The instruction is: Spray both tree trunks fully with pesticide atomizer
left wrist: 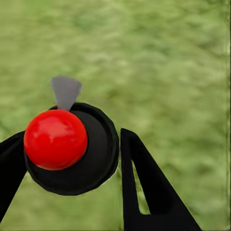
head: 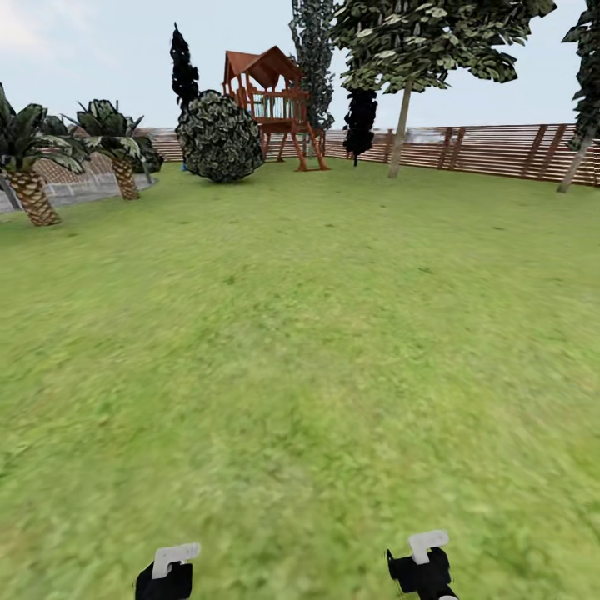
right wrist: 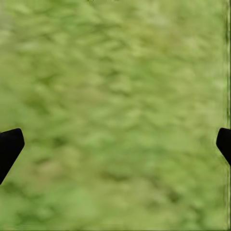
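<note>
Atomizer (left wrist: 72, 149), black body with red ball top and grey nozzle, sits between the left gripper's (left wrist: 67, 159) black fingers (left wrist: 144, 187), clamped above grass (left wrist: 168, 57); right gripper (right wrist: 115, 144) spread wide, holding nothing; head view: lawn (head: 317, 333), pale-trunked tree (head: 402, 117) by fence (head: 517, 150), play tower (head: 275, 108), palms (head: 33, 167).

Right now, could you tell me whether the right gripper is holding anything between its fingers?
No, in the right wrist view the right gripper stands wide open, its two black fingertips far apart with only grass between them.
</note>
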Tool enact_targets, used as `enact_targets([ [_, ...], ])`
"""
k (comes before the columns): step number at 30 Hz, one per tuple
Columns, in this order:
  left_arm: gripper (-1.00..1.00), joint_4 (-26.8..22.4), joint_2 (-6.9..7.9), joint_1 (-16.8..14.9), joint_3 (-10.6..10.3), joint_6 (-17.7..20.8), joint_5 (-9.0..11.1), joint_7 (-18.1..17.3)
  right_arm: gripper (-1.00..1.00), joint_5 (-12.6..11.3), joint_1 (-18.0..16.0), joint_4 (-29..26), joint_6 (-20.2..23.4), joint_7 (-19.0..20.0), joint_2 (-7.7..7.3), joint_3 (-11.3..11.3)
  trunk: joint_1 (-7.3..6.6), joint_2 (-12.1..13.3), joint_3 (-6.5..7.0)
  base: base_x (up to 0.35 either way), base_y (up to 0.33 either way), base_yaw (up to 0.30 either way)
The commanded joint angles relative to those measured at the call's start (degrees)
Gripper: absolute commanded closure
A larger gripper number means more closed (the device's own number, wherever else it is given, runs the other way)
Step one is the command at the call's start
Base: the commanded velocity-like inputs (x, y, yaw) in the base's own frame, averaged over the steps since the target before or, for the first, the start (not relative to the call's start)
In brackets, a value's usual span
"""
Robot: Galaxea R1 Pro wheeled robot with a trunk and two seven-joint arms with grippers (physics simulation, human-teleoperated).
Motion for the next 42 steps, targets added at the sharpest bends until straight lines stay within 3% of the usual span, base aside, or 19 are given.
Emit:
enact_targets([
  [1,1.00,0.00,0.00,0.00,-0.01,0.00,-0.01,0.00,-1.00,0.00,0.04,0.00,0.00,0.02,0.00,0.00,0.00,0.00,0.00,0.281,-0.164,-0.300],
  [27,1.00,-0.01,0.00,0.00,0.00,0.00,0.01,0.00,-1.00,0.00,0.02,0.00,0.00,0.00,0.05,0.00,0.00,0.00,0.00,0.289,-0.149,-0.300],
  [42,1.00,0.00,0.00,0.00,0.00,0.07,0.00,0.00,-1.00,0.00,0.04,0.00,0.00,-0.02,0.09,0.00,0.00,0.00,0.00,0.321,-0.054,-0.300],
])
